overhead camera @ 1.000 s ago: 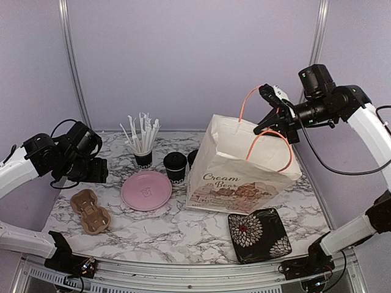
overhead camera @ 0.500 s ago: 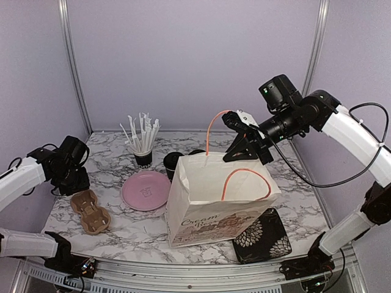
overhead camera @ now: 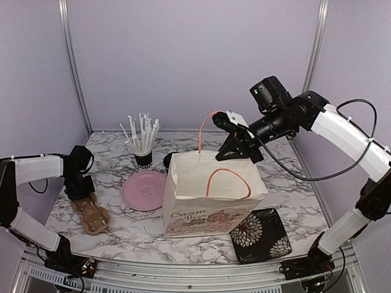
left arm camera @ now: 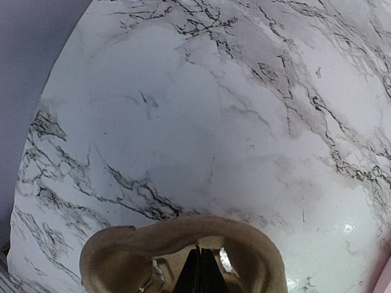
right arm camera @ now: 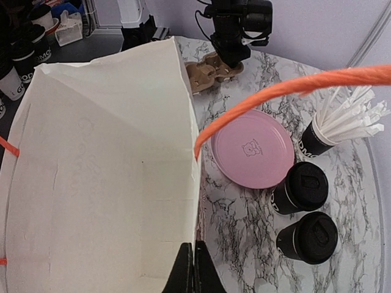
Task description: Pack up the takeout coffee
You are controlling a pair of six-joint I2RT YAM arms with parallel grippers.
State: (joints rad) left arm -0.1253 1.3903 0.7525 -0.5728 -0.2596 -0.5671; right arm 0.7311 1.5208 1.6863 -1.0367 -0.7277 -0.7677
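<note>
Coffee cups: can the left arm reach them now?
Probably yes, once it lets go: the left gripper is shut on the brown carrier. Between it and the coffee cups lies only the flat pink plate.

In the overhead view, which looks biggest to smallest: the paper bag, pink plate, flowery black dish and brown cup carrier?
1. Paper bag.
2. Flowery black dish, though it sits nearer the camera.
3. Pink plate.
4. Brown cup carrier.
</note>
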